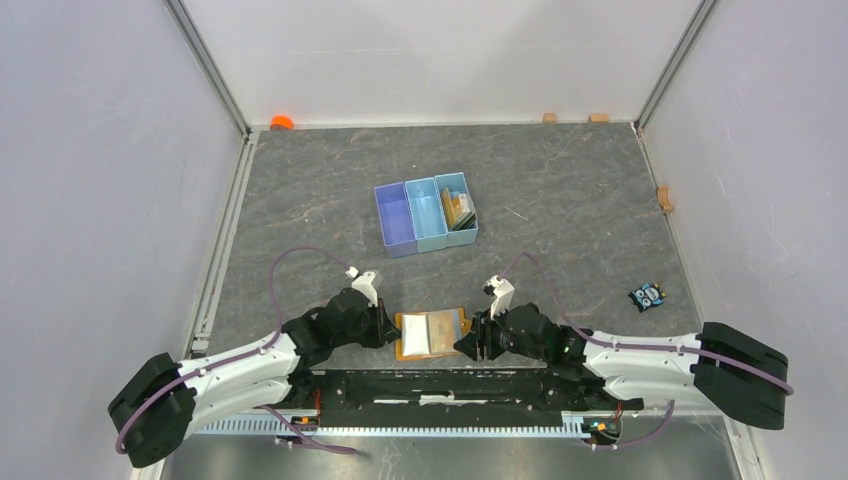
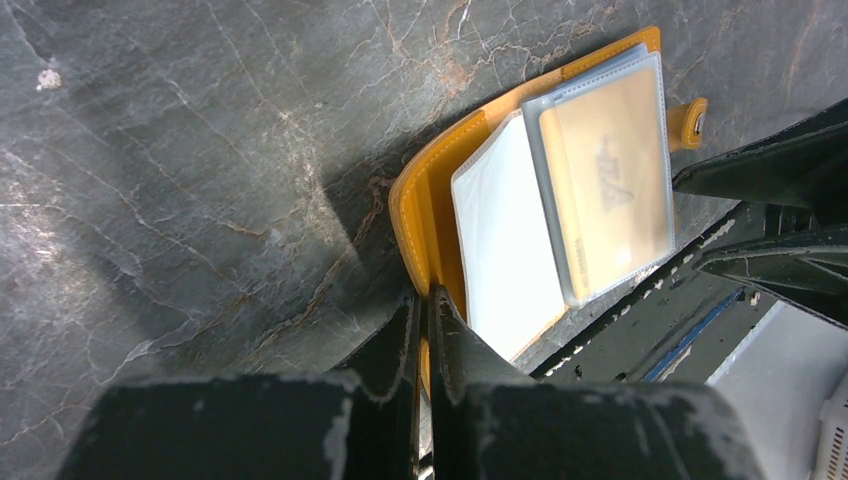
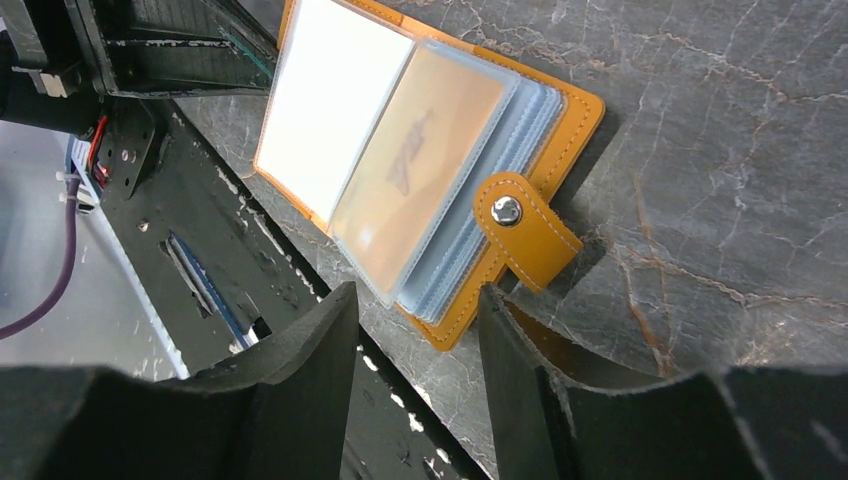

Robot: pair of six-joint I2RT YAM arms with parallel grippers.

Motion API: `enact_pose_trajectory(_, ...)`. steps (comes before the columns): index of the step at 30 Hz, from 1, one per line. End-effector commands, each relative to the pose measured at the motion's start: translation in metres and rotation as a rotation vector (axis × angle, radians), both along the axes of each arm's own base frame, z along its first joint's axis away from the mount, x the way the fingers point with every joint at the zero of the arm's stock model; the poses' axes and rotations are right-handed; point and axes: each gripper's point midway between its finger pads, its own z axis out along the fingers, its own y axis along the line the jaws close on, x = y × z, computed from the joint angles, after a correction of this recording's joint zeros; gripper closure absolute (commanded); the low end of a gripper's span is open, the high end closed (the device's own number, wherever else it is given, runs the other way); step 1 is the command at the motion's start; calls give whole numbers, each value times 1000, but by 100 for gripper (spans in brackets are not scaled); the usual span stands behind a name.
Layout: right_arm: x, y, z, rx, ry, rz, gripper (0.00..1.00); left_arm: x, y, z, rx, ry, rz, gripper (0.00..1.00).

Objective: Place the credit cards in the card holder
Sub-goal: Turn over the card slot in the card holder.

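Note:
The orange card holder [image 1: 430, 335] lies open near the table's front edge, between both grippers. In the left wrist view my left gripper [image 2: 425, 296] is shut on the left edge of its orange cover [image 2: 425, 205]. A gold card [image 2: 610, 185] sits in a clear sleeve, next to a white sleeve [image 2: 505, 245]. My right gripper [image 3: 418, 300] stands open over the holder's near right corner [image 3: 452, 330], pinching nothing, with the clasp tab [image 3: 525, 232] just beyond its fingertips. More credit cards [image 1: 460, 208] stand in the blue tray's right compartment.
The blue three-compartment tray [image 1: 400, 218] stands mid-table, behind the holder. A small black-and-blue gadget [image 1: 648, 296] lies to the right. An orange object [image 1: 282, 122] and small wooden blocks [image 1: 665, 198] sit along the far and right edges. The black base rail [image 1: 450, 385] runs just below the holder.

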Motion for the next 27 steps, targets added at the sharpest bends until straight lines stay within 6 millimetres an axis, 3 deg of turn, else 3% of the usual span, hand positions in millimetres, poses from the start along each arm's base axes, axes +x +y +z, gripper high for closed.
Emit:
enact_pose_trajectory(1, 11, 22, 33, 109, -41, -18, 49, -1, 4, -4, 24, -9, -13, 98)
enact_pose_trajectory(12, 9, 28, 37, 136, -30, -3, 59, -1, 4, -3, 18, -10, -16, 98)
enact_pose_trajectory(19, 9, 22, 17, 70, 17, -31, 59, -1, 4, -3, 18, -10, -19, 98)
enact_pose_trajectory(27, 5, 27, 11, 66, 47, -15, 59, -2, 4, -3, 18, -9, -20, 98)
